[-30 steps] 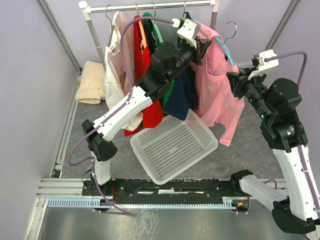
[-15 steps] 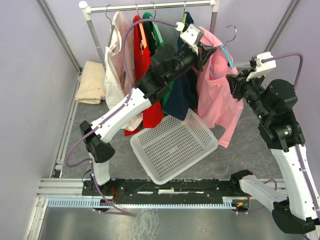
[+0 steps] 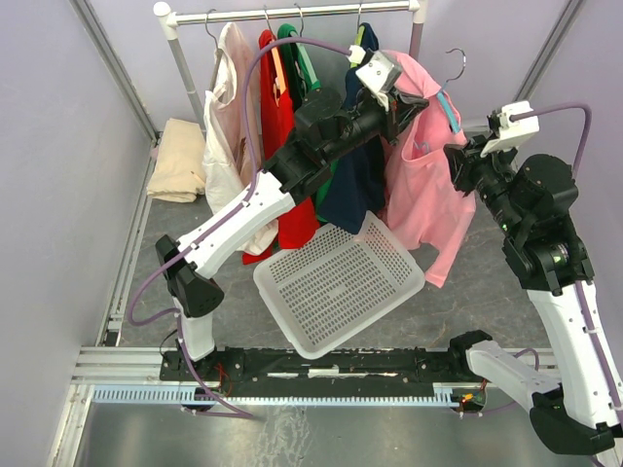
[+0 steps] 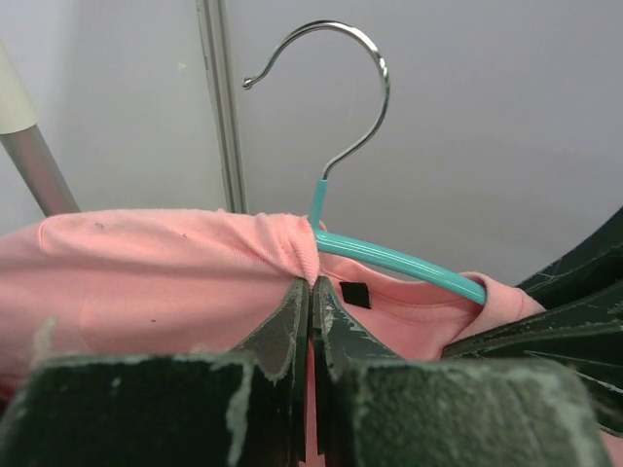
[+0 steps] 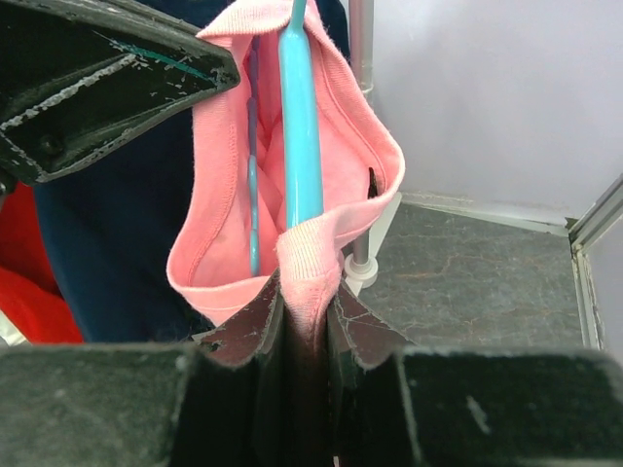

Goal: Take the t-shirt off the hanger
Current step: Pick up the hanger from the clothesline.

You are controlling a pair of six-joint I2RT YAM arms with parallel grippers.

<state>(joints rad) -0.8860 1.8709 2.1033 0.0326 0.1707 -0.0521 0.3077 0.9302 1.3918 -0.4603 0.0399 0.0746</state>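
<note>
At 12 o'clock of the overhead view you have a clothes rail (image 3: pixel 292 12) carrying, left to right, a cream garment (image 3: pixel 226 117), a red garment (image 3: pixel 277 107), a green garment (image 3: pixel 304 60) and a navy garment (image 3: pixel 352 190). A folded beige cloth (image 3: pixel 180 161) lies at 10 o'clock. A white perforated basket (image 3: pixel 336 282) sits askew toward 6 o'clock of centre, below the navy garment's hem.
</note>
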